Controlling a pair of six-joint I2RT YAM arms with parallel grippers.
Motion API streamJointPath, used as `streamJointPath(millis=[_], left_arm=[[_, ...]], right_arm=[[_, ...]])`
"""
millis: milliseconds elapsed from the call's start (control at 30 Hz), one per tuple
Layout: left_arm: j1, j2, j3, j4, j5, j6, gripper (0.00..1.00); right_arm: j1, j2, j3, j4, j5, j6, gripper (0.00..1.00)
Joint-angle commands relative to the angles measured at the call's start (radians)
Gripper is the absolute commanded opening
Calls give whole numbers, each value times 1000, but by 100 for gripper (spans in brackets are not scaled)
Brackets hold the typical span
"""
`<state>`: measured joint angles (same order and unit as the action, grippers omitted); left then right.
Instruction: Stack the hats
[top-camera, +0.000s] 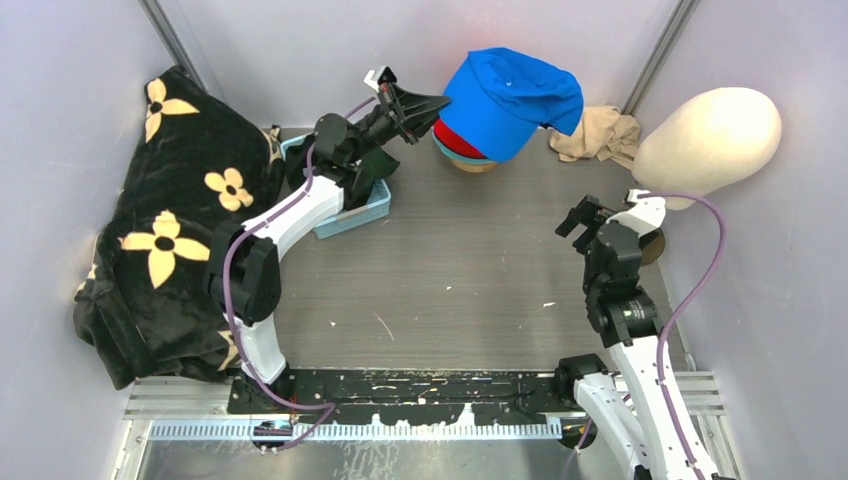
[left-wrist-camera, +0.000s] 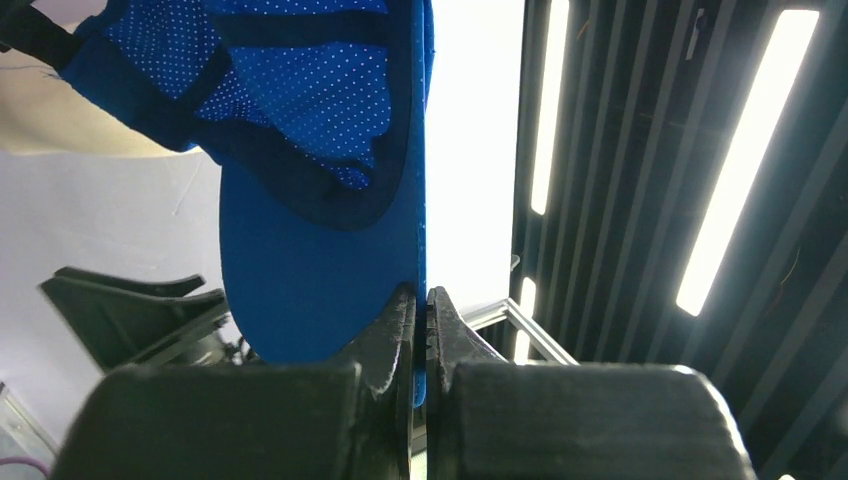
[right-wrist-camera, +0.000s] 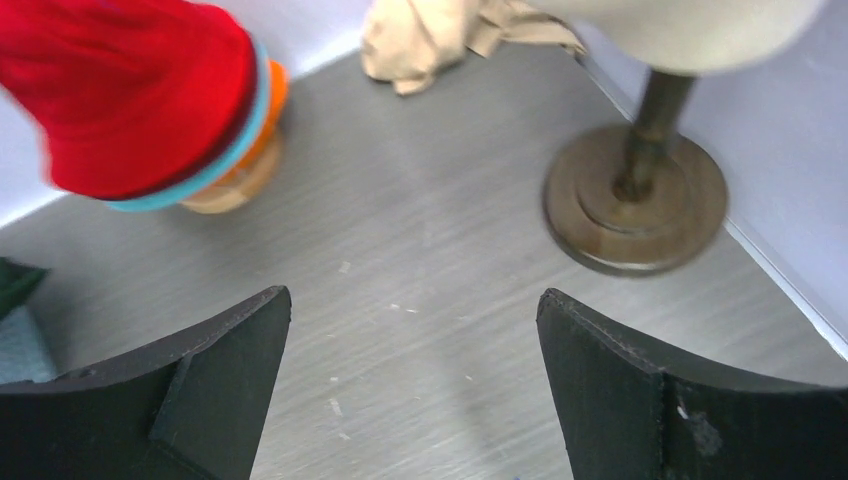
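Beige rag (top-camera: 598, 135), cream mannequin head (top-camera: 710, 140)

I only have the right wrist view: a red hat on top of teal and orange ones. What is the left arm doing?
Observer: The left gripper is shut on the brim of a blue cap.
Operator: Is that cap on the stack yet?
Observer: From the top view it hangs over the red hat and covers most of it. I cannot tell whether it rests on it.
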<state>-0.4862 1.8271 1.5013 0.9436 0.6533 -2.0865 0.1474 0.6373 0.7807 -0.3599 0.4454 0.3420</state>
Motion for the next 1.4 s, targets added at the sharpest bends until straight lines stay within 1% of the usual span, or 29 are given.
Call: streamJointPath(millis=[0,167,267,367,433,567,633,667,767,1000,1133,1233,1367], left_arm=[[1,16,70,120,-21,-100,0],[1,29,101,113,2,-105,0],[1,32,104,110,8,-102,0],[1,42,115,103,13,-95,0],[1,51,127,99,20,-89,0],[1,68,142,91,29,-82,0],[1,78,153,90,34,-80,0],[1,81,158,90,37,-79,0],[1,88,174,84,48,-75,0],[1,98,220,29,77,-45,0],[1,112,247,14,75,-46,0],[1,124,263,7,68,-45,0],[1,146,292,-2,66,-48,0]], right_arm=[[-2,-37,-129,109,208,43,98],[-2,-56,-289,315,344,22,99],[-2,-30,-339,408,408,19,100],[-2,16,-396,561,453,3,100],[-2,56,-451,708,479,-34,100],[-3,192,-552,1094,553,-173,100],[-7,289,-567,1276,578,-256,100],[-14,334,-563,1316,589,-277,100],[-45,439,-536,1363,594,-305,100],[-210,542,-482,1324,527,-247,100],[-266,599,-475,1370,483,-247,100],[-295,667,-464,1444,472,-259,100],[-323,780,-457,1635,441,-318,100]])
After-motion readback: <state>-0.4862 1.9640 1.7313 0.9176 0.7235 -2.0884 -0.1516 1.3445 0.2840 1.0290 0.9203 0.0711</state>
